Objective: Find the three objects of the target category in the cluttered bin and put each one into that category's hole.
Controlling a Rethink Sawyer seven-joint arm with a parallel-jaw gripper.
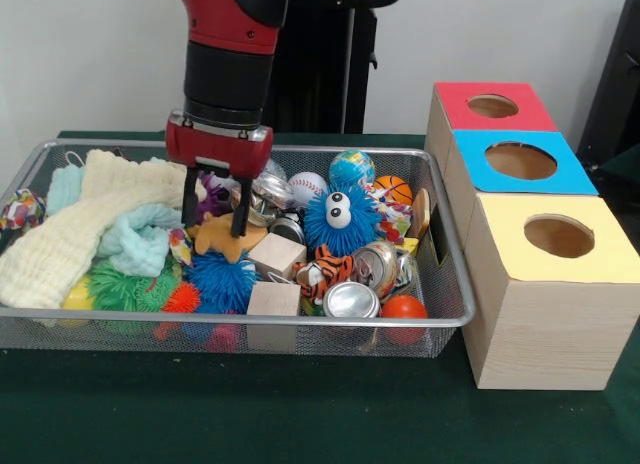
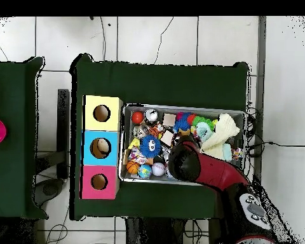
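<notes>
I have the tool (image 1: 213,212) spread open, empty, over the tan-orange toy (image 1: 225,238) in the bin (image 1: 452,314), so next I judge: descend, close, carry to the red box's hole (image 1: 492,106).

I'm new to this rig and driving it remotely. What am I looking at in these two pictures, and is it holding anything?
It is a red and black robot arm. One picture faces it across the table; the other looks straight down. The gripper hangs in the wire mesh bin with its jaws open, just over a tan-orange animal toy, holding nothing. The bin is crowded: a tiger-striped toy, a fuzzy blue ball with googly eyes, cans, cloths. Beside it stand three boxes; the red-topped box's hole is farthest from the front camera.
</notes>
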